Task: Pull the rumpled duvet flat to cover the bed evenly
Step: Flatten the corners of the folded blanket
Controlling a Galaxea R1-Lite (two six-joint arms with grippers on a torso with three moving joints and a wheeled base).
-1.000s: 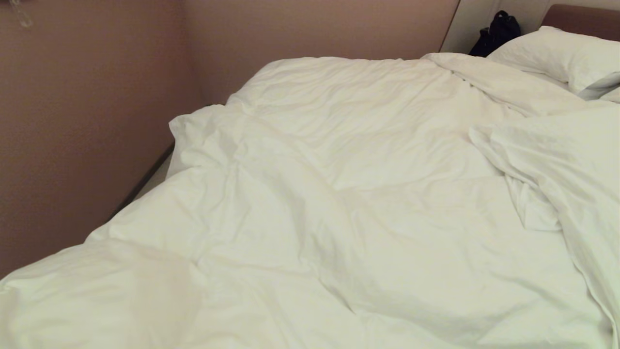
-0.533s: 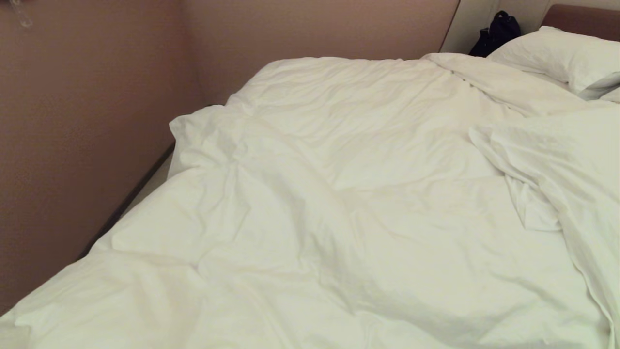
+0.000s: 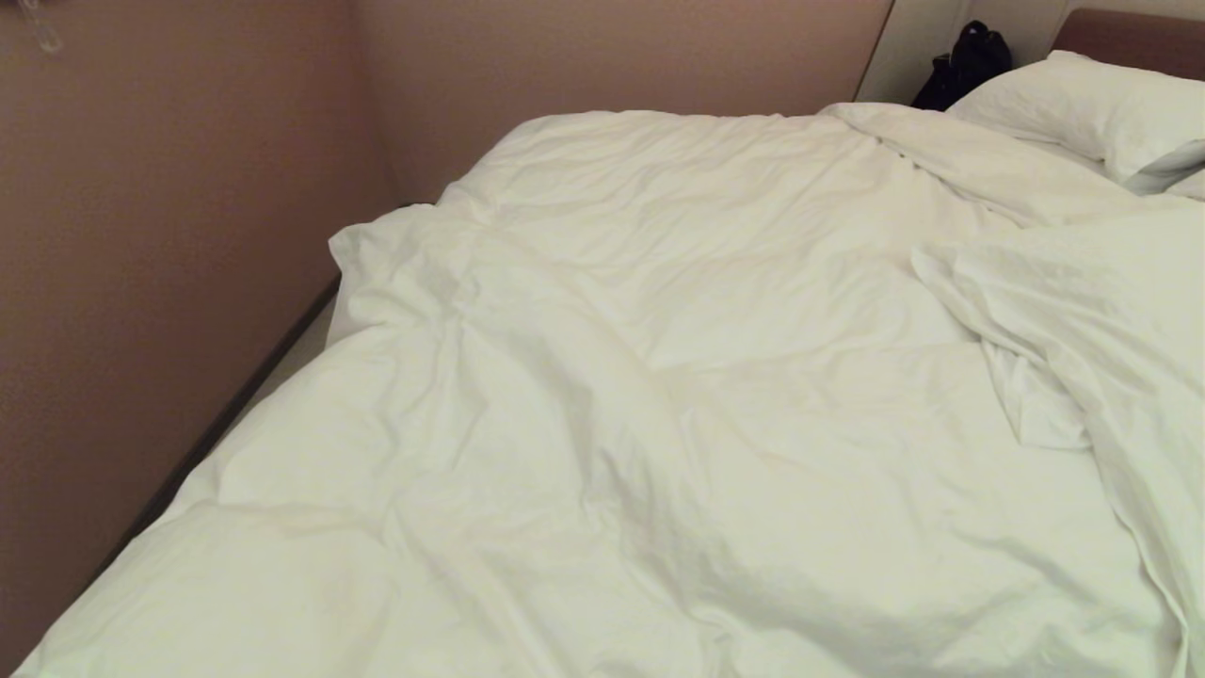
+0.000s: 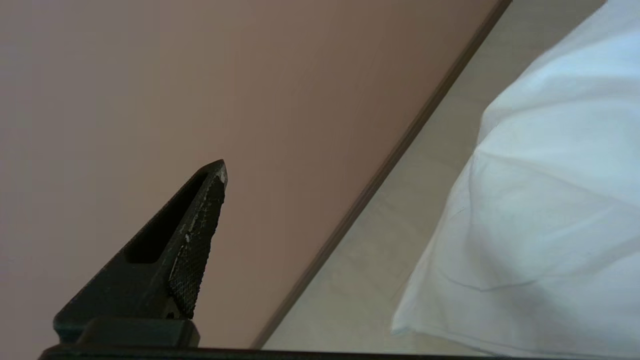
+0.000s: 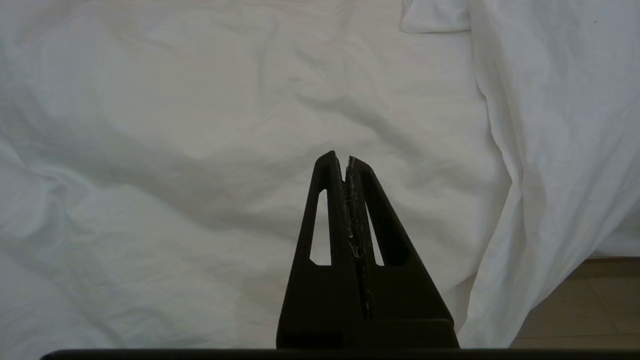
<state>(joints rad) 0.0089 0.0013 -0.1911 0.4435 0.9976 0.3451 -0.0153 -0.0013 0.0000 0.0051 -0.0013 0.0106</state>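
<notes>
The white duvet (image 3: pixel 659 377) lies rumpled over the bed, whose reddish headboard (image 3: pixel 1130 33) shows at the far right. A fold of it is turned back along the right side. Neither gripper shows in the head view. My left gripper (image 4: pixel 350 210) is open and empty beside the bed's near-left corner. Only one dark finger (image 4: pixel 190 250) shows, against the wall, apart from the duvet's hanging corner (image 4: pixel 540 225). My right gripper (image 5: pixel 346 159) is shut on nothing and hangs over the wrinkled duvet (image 5: pixel 175 150) near its draped edge.
A brown-pink wall (image 3: pixel 169 235) runs close along the bed's left side, with a narrow strip of pale floor (image 4: pixel 380 250) and a dark baseboard between. White pillows (image 3: pixel 1083 104) lie at the head. A dark bag (image 3: pixel 965 61) sits behind them.
The duvet's near-left corner has sunk and settled lower and flatter, uncovering more wall and baseboard. The rest of the duvet lies as before.
</notes>
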